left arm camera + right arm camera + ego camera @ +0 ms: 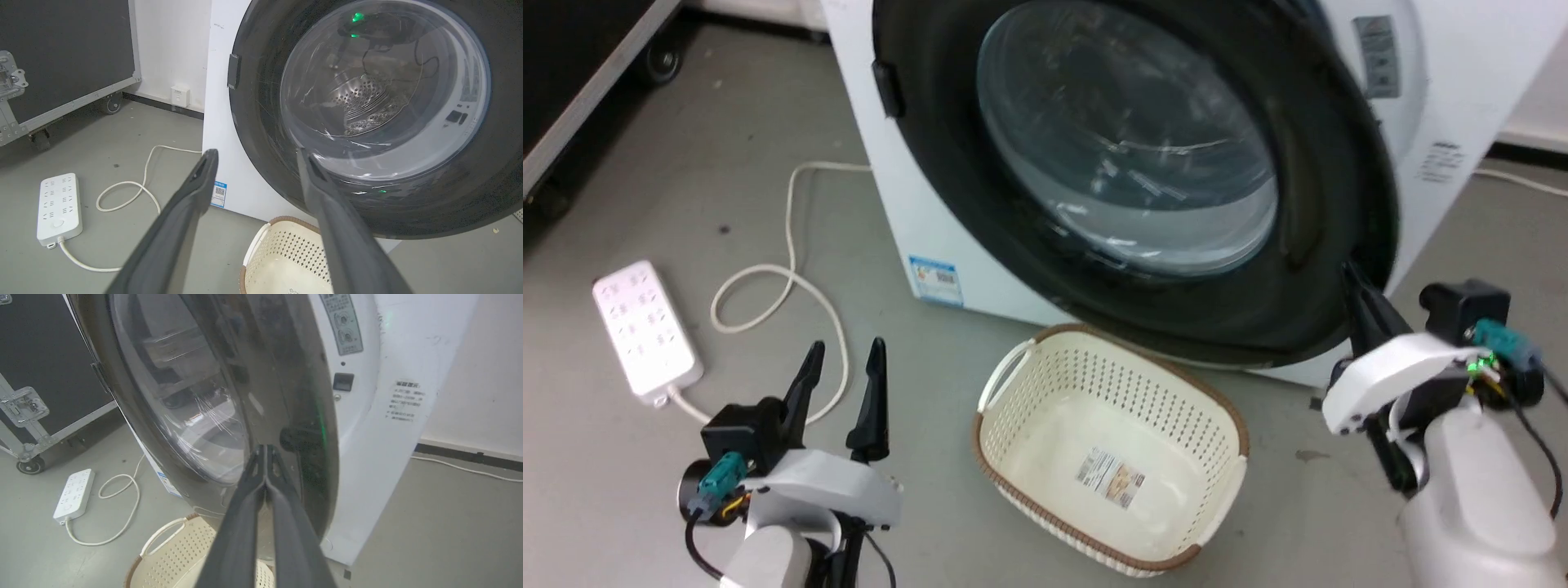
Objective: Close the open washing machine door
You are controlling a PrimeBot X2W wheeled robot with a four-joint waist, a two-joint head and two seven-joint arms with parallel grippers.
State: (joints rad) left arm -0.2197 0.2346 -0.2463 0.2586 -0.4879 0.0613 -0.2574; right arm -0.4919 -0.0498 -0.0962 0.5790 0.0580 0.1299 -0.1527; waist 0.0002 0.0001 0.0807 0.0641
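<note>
The washing machine door, with a wide glossy black rim and a clear glass bowl, stands partly open, angled out from the white machine front. A wide gap still shows along its right edge. My right gripper is shut, with nothing between its fingers. Its tips rest against the black rim at the door's lower right. My left gripper stands open low at the left, well clear of the door, fingers apart and empty.
A cream perforated basket sits on the grey floor just below the door. A white power strip and its looped cord lie at the left. A black wheeled case stands further left.
</note>
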